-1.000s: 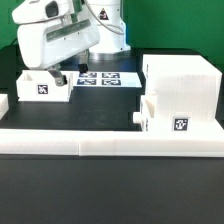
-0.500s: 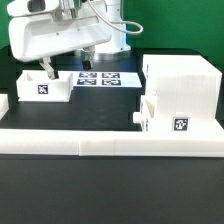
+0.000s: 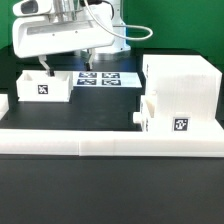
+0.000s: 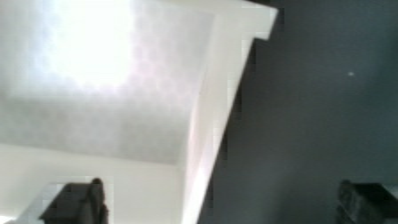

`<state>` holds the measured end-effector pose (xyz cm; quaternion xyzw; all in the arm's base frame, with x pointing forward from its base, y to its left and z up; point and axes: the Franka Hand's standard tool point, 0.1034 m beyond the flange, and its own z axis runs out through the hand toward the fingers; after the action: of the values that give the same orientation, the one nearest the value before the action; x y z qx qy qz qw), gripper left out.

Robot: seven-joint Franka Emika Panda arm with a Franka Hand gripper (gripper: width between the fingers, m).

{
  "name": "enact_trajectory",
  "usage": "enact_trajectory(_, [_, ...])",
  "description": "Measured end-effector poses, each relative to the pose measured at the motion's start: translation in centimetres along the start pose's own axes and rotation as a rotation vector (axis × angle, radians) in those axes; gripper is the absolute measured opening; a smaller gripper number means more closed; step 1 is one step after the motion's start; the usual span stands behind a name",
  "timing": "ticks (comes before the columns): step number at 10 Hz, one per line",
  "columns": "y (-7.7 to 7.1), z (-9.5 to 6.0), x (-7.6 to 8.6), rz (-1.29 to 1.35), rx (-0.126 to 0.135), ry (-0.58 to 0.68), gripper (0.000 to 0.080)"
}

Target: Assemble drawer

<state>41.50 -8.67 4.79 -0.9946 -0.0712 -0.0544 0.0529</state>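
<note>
Overhead, at the exterior view's left, the white arm holds its gripper point(image 3: 67, 63) above the far part of the black table point(image 3: 110, 190). Its two dark fingers point(image 3: 47, 68) are spread wide apart and clasp nothing.

The drawer lies in three white parts:

- **First small box** point(image 3: 42, 87): open-topped, with a square tag point(image 3: 44, 89) on its near face. It stands on the table at the exterior view's left, beneath the gripper.
- **Housing** point(image 3: 185, 75): a large cube-like block standing at the exterior view's right.
- **Second small box** point(image 3: 195, 112): it stands against the housing's left side, the housing's own tag point(image 3: 180, 125) facing the camera. A small knob point(image 3: 139, 117) projects toward the exterior view's left. This box seems to touch the housing, though the joint is hard to read.

One finger hangs just over the first small box's far wall; whether it touches the wall cannot be told. The other finger hangs over the table beside the marker board point(image 3: 101, 76), which lies flat between the first small box and the housing. A long low border rail point(image 3: 110, 141) runs across the table in front of all three parts.

In the wrist view the fingertips point(image 4: 75, 200) appear as two dark shapes far apart. A blurred, brightly lit white wall, probably of the first small box, reaches between them over the dark table.
</note>
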Motion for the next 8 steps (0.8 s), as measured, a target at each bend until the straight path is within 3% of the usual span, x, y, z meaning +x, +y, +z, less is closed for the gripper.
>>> enact_trajectory(2, [0.0,0.1,-0.1,0.115,0.002,0.000,0.0649])
enact_trajectory(3, [-0.2,0.3,-0.6,0.112,-0.010,0.005,0.0649])
enact_trajectory(8, [-0.9,3.4,-3.3,0.103,-0.052,0.024,0.0649])
